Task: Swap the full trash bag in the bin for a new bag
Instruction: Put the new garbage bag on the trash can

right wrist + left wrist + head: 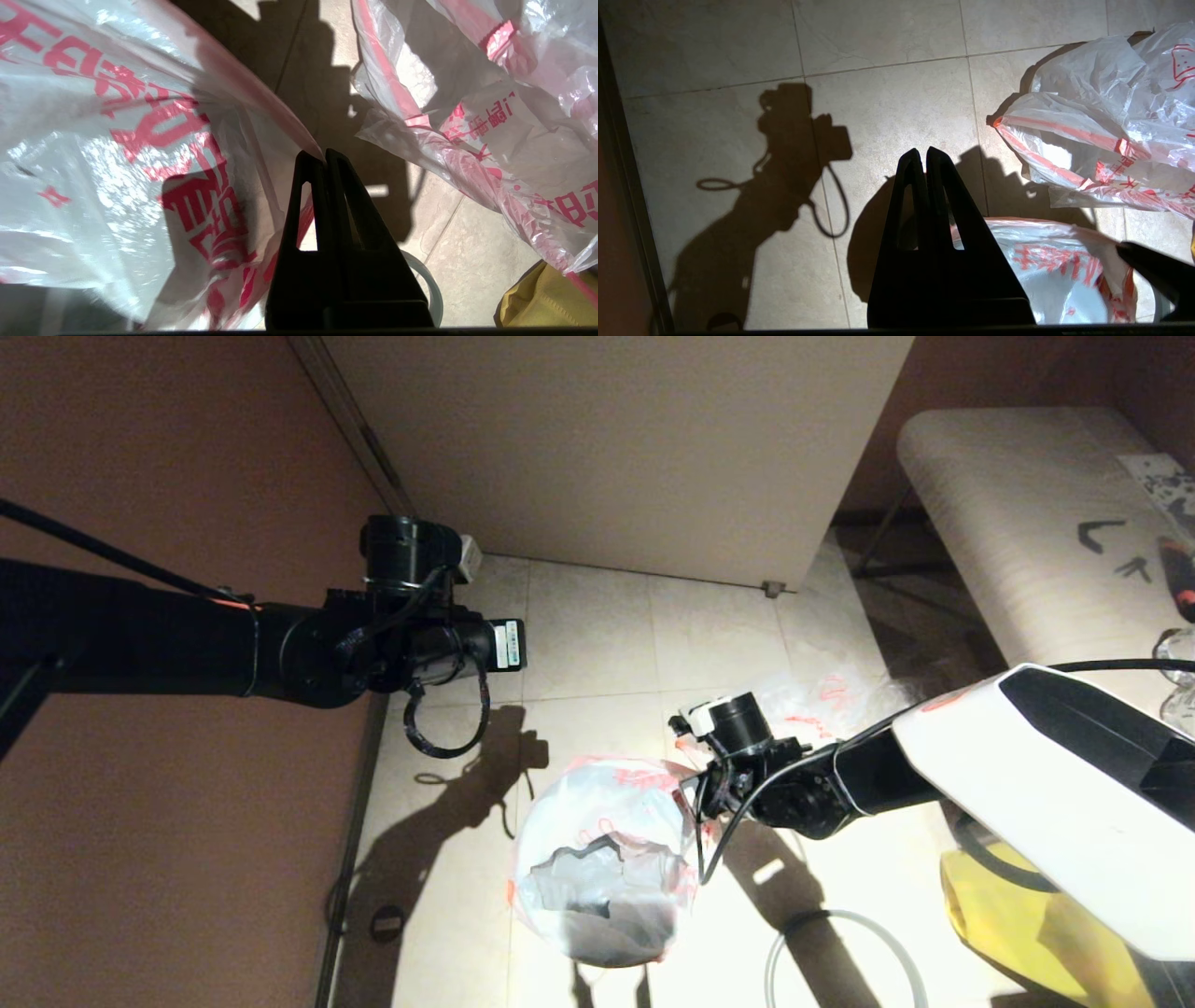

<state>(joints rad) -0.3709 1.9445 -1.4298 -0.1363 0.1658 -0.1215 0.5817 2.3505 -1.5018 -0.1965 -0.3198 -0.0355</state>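
Observation:
A thin white bag with red print [607,821], which I take for the new bag, stands open over the bin, whose black inside [616,941] shows dark through its lower part. My right gripper [695,791] is at the bag's right rim, shut on its red-orange edge [299,135]. A second look-alike bag [822,695], puffed and crumpled, lies on the tiles behind the right wrist; its contents do not show clearly. The left gripper [923,151] hangs shut and empty above bare floor, left of both bags. The grey rim ring [845,915] lies loose on the floor to the right of the bin.
A big yellow bag [1018,915] sits at the right under my right arm. A white cabinet [607,448] stands at the back and a pale bench [1008,523] at the back right. A brown wall [140,803] closes the left side.

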